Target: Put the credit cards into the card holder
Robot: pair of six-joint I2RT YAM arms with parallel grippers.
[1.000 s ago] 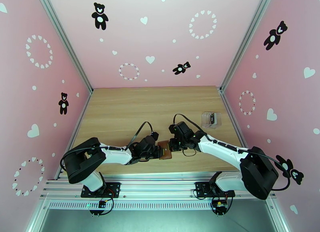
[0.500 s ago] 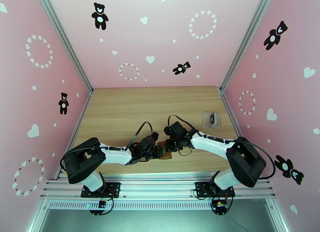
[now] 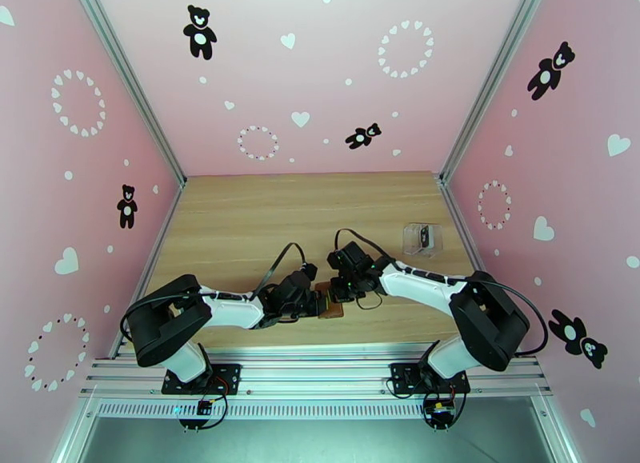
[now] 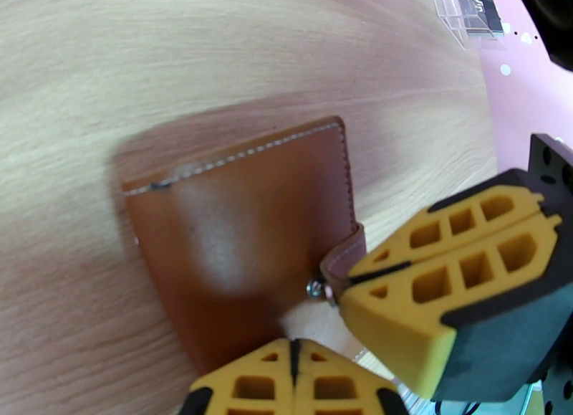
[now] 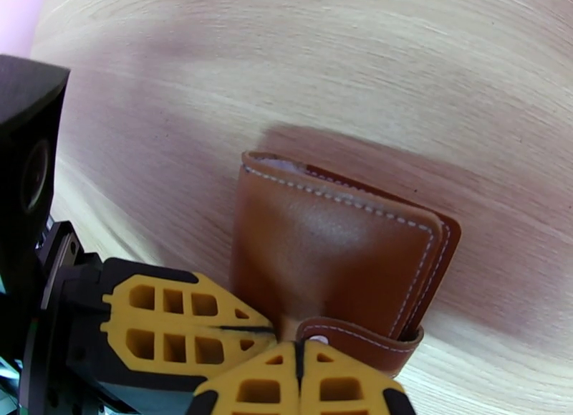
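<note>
Top external: card holder (image 3: pixel 330 309) lies on wood table (image 3: pixel 240 217) near its front edge, open boards beyond it to pink walls (image 3: pixel 320 73). Clamped on it: left gripper (image 3: pixel 319 303) and right gripper (image 3: pixel 342 291).

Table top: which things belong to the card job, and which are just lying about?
Job: card holder, pinched by the shut left gripper and right gripper; dark cards, apparently, standing in the clear box.
Lying about: the clear box itself; bear stickers on the walls.
</note>
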